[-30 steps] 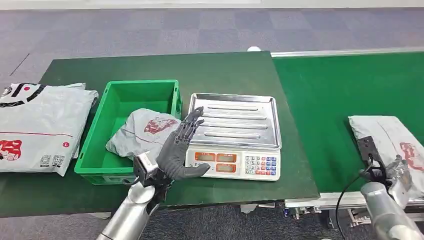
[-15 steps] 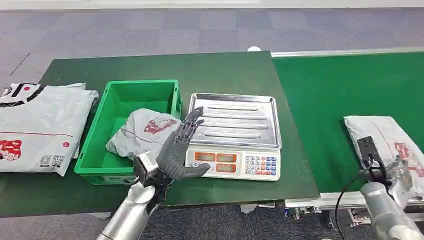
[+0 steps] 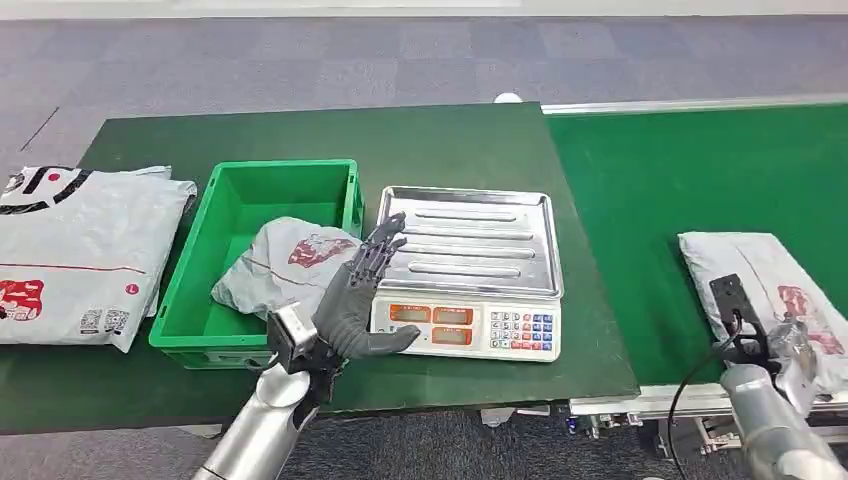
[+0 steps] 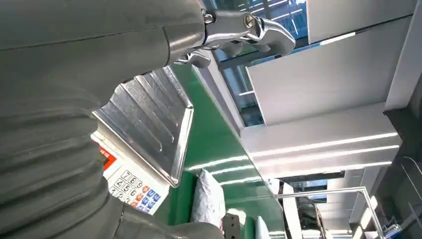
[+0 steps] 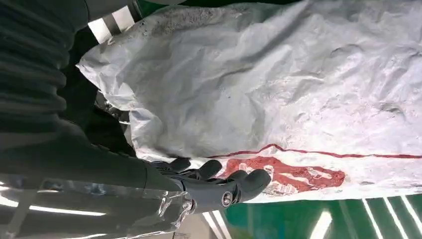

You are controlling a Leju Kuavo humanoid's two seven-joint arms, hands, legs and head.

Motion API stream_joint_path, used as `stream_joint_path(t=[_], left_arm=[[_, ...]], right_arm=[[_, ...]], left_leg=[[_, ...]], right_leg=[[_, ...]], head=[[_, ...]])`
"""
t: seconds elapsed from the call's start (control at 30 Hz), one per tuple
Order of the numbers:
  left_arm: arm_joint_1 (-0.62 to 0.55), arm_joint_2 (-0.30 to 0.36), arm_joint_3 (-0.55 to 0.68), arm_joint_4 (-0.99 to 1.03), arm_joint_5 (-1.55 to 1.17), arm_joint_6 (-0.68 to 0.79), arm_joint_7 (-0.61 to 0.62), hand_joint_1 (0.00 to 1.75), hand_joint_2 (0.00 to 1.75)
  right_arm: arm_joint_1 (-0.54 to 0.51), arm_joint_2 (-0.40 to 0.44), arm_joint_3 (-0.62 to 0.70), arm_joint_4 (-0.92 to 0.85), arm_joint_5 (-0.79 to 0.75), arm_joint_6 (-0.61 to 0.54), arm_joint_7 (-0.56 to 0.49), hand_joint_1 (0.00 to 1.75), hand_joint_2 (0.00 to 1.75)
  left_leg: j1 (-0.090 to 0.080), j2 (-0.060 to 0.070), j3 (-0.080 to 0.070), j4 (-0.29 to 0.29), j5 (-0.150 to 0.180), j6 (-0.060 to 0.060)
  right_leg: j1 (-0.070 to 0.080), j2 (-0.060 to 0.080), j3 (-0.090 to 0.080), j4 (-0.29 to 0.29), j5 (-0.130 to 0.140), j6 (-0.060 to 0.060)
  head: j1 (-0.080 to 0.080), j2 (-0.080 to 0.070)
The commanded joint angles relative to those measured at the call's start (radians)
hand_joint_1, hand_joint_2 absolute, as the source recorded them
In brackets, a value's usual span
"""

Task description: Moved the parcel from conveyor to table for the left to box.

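**Inspector:** Where did the parcel (image 3: 770, 285) lie?

**Assistant:** On the green conveyor (image 3: 680, 180), near its front edge, flat. The right hand (image 3: 790, 345) sat at the parcel's near end. The right wrist view added what the head view lacked: dark fingers (image 5: 234, 181) curled just over the red print on the grey wrap, thumb apart. Whether they gripped it, I could not tell.

**Inspector:** And the left hand (image 3: 362, 295)?

**Assistant:** Raised, fingers straight and spread, holding nothing, over the scale (image 3: 468, 268) beside the green crate (image 3: 210, 290). A second parcel (image 3: 285, 262) lay in that crate.

**Inspector:** Surface and room?

**Assistant:** Dark green table (image 3: 450, 140), large bags (image 3: 80, 255) at its left end, grey carpet tiles behind. The left wrist view showed ceiling light strips.
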Motion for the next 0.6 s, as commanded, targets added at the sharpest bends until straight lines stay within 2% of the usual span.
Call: stream_joint_path(t=[0.03, 0.6], left_arm=[[-0.034, 0.019, 0.004, 0.058, -0.002, 0.002, 0.003, 0.0, 1.75], [-0.036, 0.022, 0.003, 0.056, 0.001, 0.003, 0.003, 0.0, 1.75]], right_arm=[[-0.056, 0.04, -0.045, 0.052, 0.002, 0.033, 0.007, 0.0, 1.75], [-0.069, 0.049, -0.041, 0.053, 0.021, 0.073, 0.004, 0.0, 1.75]], left_leg=[[0.0, 0.004, 0.003, -0.001, -0.001, -0.001], [0.0, 0.003, 0.002, -0.001, -0.001, 0.0]], right_leg=[[0.001, 0.003, 0.002, -0.002, 0.0, -0.001], [0.0, 0.002, 0.001, -0.001, 0.0, -0.001]], head=[[0.0, 0.0], [0.0, 0.0]])
